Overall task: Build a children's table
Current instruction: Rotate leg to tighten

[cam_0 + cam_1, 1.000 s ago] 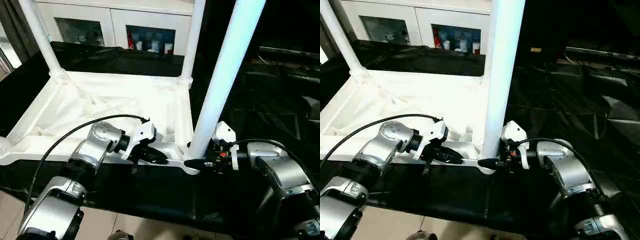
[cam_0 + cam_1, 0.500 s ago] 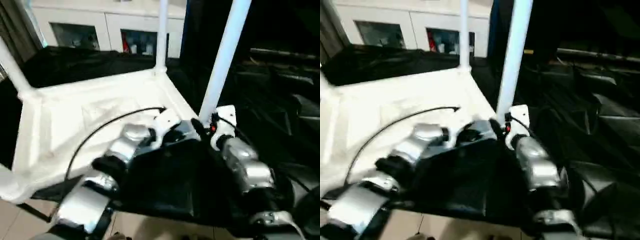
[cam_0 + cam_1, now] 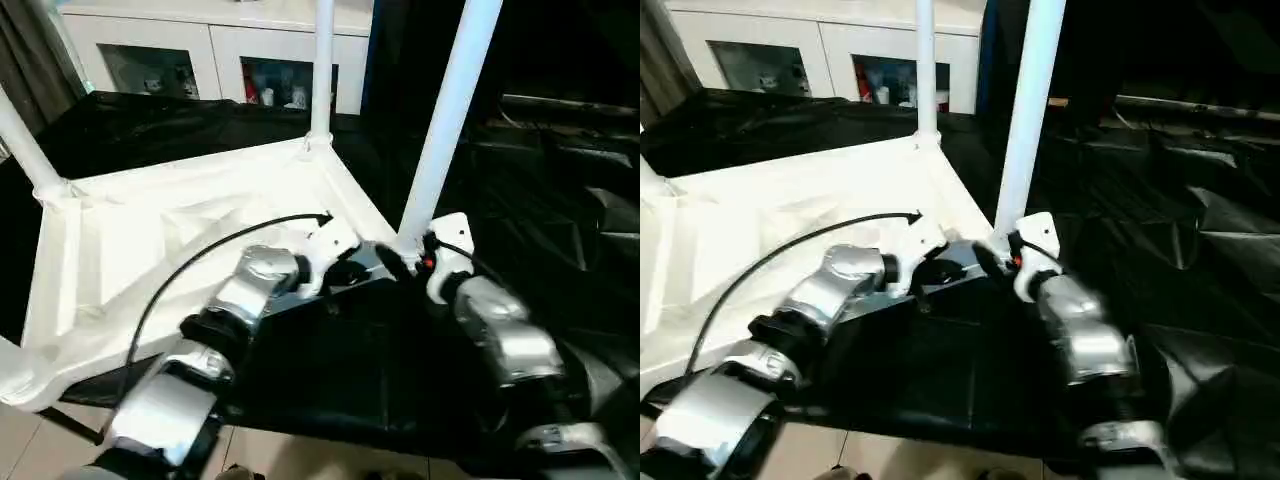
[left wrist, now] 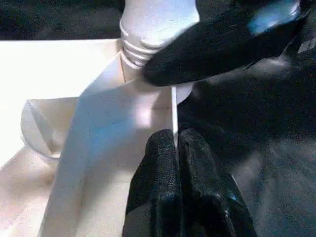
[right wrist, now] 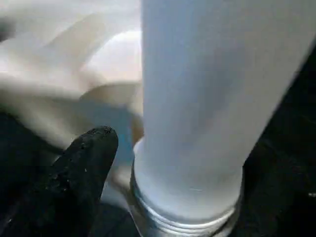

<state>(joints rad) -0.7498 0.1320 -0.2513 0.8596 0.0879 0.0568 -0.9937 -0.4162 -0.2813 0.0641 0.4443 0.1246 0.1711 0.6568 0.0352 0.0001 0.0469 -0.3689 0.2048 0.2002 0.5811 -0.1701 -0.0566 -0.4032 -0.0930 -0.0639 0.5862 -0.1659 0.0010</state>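
Observation:
The white table top [image 3: 150,250] lies upside down on black cloth, ribbed underside up. Three white legs stand upright in its corner sockets: the near right leg [image 3: 447,120], a far leg [image 3: 322,70] and a left leg [image 3: 22,140]. My left gripper [image 4: 175,136] is shut on the top's thin rim [image 4: 174,106], right beside the near right corner. My right gripper [image 3: 400,258] is at that leg's threaded base [image 4: 148,29], open. One of its fingers [image 4: 217,44] lies across the base; the other is hidden behind the leg [image 5: 207,98].
A white cabinet [image 3: 200,50] with glass doors stands at the back. Creased black cloth [image 3: 540,180] covers the surface to the right. Light floor tiles [image 3: 20,440] show at the near left, below the cloth's edge. A black cable [image 3: 200,260] arcs over my left forearm.
The table top has swung round with both grippers at it, carrying the near right corner and its leg farther from me. My left grip looks the same as before.

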